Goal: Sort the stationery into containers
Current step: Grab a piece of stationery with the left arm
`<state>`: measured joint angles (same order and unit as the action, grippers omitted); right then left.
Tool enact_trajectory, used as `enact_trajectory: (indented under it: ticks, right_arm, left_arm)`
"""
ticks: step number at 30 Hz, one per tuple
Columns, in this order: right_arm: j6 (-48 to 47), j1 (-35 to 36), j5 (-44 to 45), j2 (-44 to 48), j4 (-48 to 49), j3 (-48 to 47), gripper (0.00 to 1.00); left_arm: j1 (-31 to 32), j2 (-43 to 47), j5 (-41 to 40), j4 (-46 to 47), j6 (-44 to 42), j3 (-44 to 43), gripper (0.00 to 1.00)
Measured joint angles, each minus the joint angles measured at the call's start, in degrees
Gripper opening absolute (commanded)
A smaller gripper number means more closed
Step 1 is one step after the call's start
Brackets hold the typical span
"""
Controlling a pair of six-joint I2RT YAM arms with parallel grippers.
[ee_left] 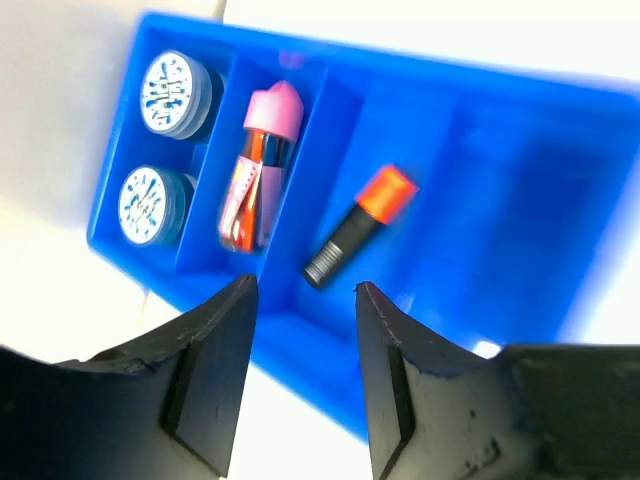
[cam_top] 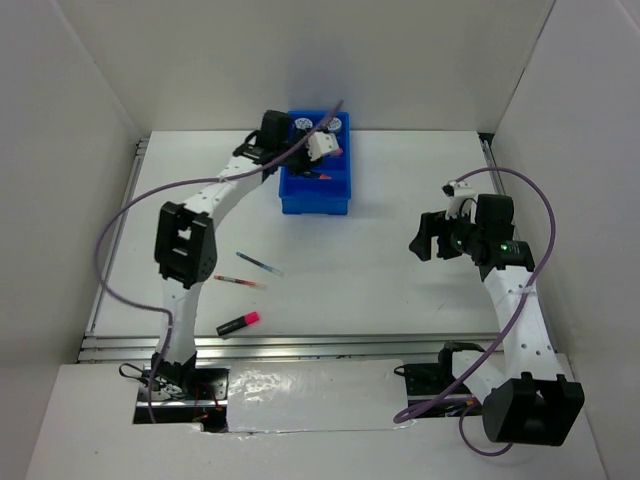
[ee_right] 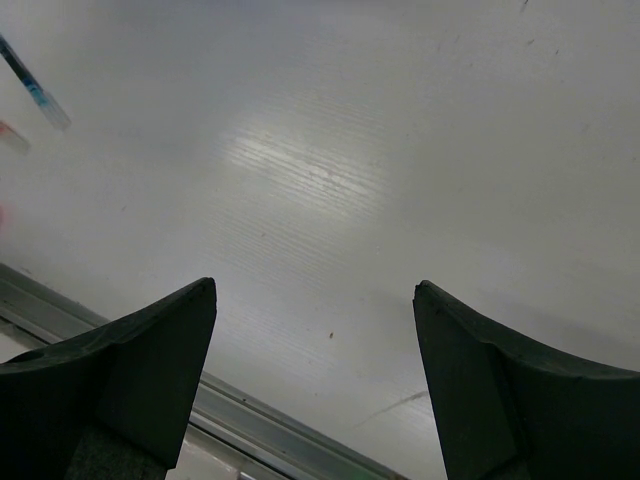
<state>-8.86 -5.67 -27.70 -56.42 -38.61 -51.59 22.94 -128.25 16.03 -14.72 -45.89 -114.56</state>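
The left end effector [ee_left: 305, 292] hovers empty, jaws moderately apart, over the blue tray [ee_left: 520, 150] at the desk's [cam_top: 380, 270] 12 o'clock, the orange-black highlighter [ee_left: 358, 226] lying in an inner compartment. The right end effector [ee_right: 315, 290] hangs wide and empty. At the tray's 7 o'clock, the thin blue pen [cam_top: 259, 264] and red pen [cam_top: 238, 281] lie flat; fingertips may skid them away.

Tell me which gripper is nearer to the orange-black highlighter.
Left. The left gripper hovers open just above the orange-black highlighter, which lies in the blue tray. The right gripper hangs open over the table, well off to the tray's right.
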Motion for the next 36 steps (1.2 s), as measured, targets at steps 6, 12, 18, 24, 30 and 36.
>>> enact_trajectory:
  ticks: [6, 12, 18, 24, 30, 36]
  right_arm:
    - [-0.3, 0.0, -0.2, 1.4, 0.0, -0.2, 0.86]
    - [-0.6, 0.3, -0.2, 1.6, 0.0, -0.2, 0.86]
    - [-0.7, 1.4, -0.1, 1.6, 0.0, -0.2, 0.86]
    - [-0.9, 1.6, 0.3, 1.6, -0.1, -0.2, 0.86]
    - [-1.0, 1.7, 1.1, 2.4, -0.1, -0.2, 0.86]
    - [-1.3, 1.7, 1.7, 2.6, -0.3, -0.2, 0.86]
  left_arm:
    - [-7.2, 28.1, 13.1, -14.4, 5.9, 13.6, 0.55]
    - [-15.7, 54.6, 17.3, -27.6, 0.4, 42.2, 0.6]
    - [-14.4, 63.6, 14.0, -35.8, -2.7, 67.8, 0.64]
    - [-12.1, 67.0, 11.9, -34.5, -3.5, 74.0, 0.64]
    - [-8.5, 66.3, 8.6, -29.7, -3.1, 78.9, 0.62]
    - [-4.8, 64.2, 6.5, -26.4, -1.7, 80.8, 0.62]
